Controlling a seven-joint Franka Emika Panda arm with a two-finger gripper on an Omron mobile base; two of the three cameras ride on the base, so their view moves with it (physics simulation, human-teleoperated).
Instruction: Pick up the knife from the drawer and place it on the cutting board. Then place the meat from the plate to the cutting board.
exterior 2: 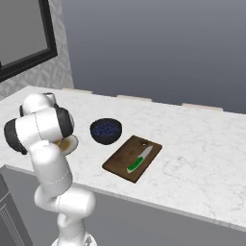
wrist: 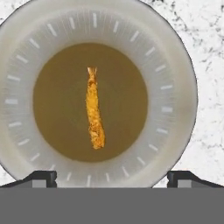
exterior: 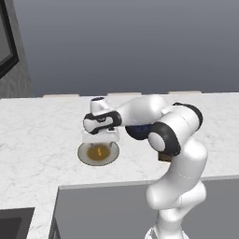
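The round beige plate (wrist: 175, 87) lies on the marble counter, directly under my gripper (wrist: 112, 178). The narrow orange-brown meat (wrist: 94, 109) rests in the plate's brown centre. My fingertips (wrist: 41, 178) stand wide apart and open, nothing between them, hovering above the plate (exterior: 84, 156) and the meat (exterior: 99, 151). In the left base view the gripper (exterior: 99, 140) points straight down. The dark-brown cutting board (exterior 2: 120, 161) lies to the right, with the green-handled knife (exterior 2: 139, 160) lying on it. I cannot make out the drawer among the grey cabinet fronts.
A dark bowl (exterior 2: 105, 130) with blue contents stands between the plate and the cutting board. The counter's front edge (exterior: 107, 184) runs just below the plate. A grey wall closes the counter at the back.
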